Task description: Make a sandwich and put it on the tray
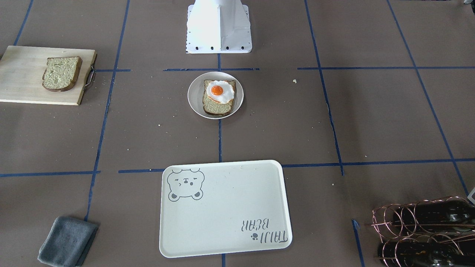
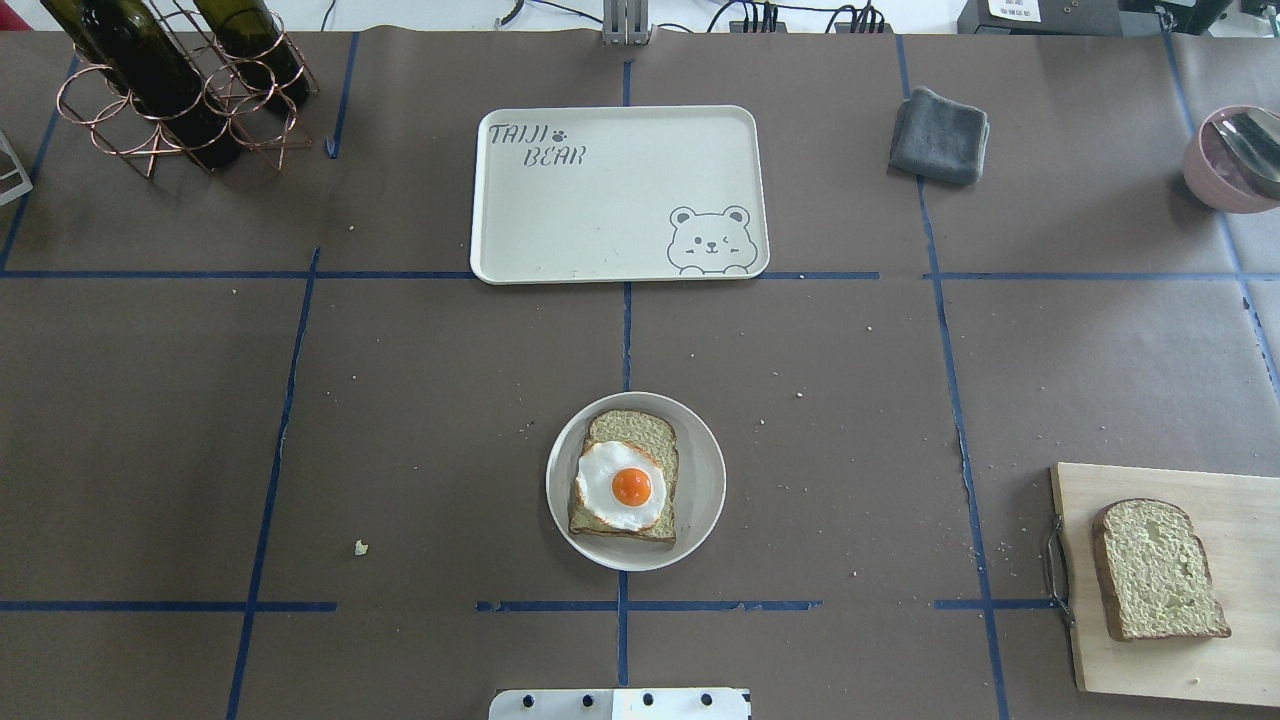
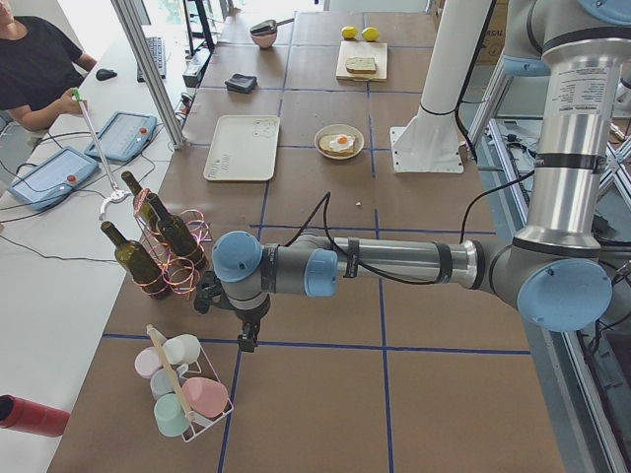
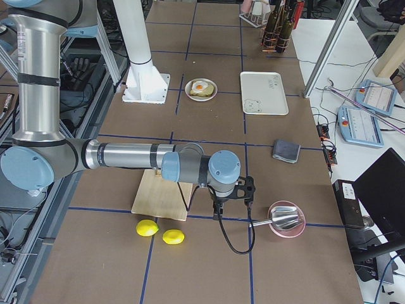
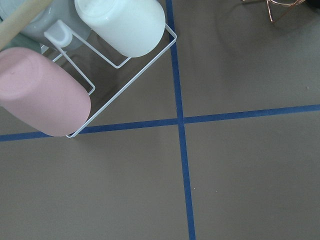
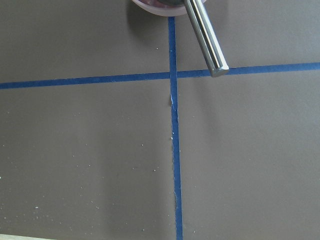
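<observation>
1. While both arms hang at the far ends of the desk (image 2: 400, 420), my right pincer (image 4: 234, 201) hovers beside the pink bowl (image 4: 286, 220) and my left pincer (image 3: 246, 333) hovers beside the mug rack (image 3: 182, 389). Only the side views catch them, and both are released.
2. Sandwich check: one bread slice (image 2: 635, 432) lies on the round plate (image 2: 708, 490) mid-desk, with the fried egg (image 2: 622, 485) on top. The second slice (image 2: 1160, 570) lies flat on the wooden cutting board (image 2: 1235, 665) on my right. The tray (image 2: 600, 190) sits beyond the plate, no food on it yet.
3. Step in hand, as I judge it: fetch that second slice with the right pincer, the nearer one.
4. Doing it well means coming straight down with jaws wide across the crusts, then squeezing gently, since bread this soft likely dents.
5. Next, lift level and centre it over the yolk before lowering, so the egg doesn't slide.
</observation>
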You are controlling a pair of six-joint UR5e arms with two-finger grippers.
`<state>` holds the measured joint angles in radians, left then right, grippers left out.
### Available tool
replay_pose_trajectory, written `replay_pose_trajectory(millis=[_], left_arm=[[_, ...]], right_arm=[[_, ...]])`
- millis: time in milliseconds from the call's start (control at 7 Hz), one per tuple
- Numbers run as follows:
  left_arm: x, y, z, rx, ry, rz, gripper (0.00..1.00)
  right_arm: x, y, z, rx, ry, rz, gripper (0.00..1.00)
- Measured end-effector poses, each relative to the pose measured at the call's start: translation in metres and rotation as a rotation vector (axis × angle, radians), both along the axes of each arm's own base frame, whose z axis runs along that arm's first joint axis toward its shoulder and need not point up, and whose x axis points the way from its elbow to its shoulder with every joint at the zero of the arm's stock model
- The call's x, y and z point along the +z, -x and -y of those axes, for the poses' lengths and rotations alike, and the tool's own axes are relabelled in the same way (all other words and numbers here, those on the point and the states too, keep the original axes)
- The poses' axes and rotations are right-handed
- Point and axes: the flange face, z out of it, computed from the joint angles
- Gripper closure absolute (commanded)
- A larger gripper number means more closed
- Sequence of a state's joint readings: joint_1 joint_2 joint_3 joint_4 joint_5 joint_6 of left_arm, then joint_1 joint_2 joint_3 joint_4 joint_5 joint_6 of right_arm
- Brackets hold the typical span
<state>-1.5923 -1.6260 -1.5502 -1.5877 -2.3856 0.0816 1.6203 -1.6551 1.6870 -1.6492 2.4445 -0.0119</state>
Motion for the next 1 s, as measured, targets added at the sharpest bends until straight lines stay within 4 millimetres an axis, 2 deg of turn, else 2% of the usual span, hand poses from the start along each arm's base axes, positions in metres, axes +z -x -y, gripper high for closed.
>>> replay_pose_trajectory(millis=[286,571,714,857,1000], left_arm=[[-0.001,0.0,0.0,0.0,-0.002,-0.001,0.0],[-0.009,-0.002,0.004,0.004,-0.052,-0.003,0.0],[-0.019,-0.009,0.009,0.014,-0.112,-0.005,0.0],[-0.031,-0.017,0.016,0.02,-0.165,-0.009,0.0],[-0.048,-0.029,0.023,0.011,-0.208,-0.018,0.0]], right_arm=[[-0.004,0.0,0.004,0.002,-0.004,0.0,0.0],[-0.023,0.013,0.015,-0.023,-0.042,0.002,0.0],[-0.047,0.027,0.032,-0.049,-0.088,0.001,0.0],[-0.08,0.038,0.056,-0.069,-0.147,0.003,0.0],[-0.099,0.049,0.068,-0.077,-0.168,0.026,0.0]])
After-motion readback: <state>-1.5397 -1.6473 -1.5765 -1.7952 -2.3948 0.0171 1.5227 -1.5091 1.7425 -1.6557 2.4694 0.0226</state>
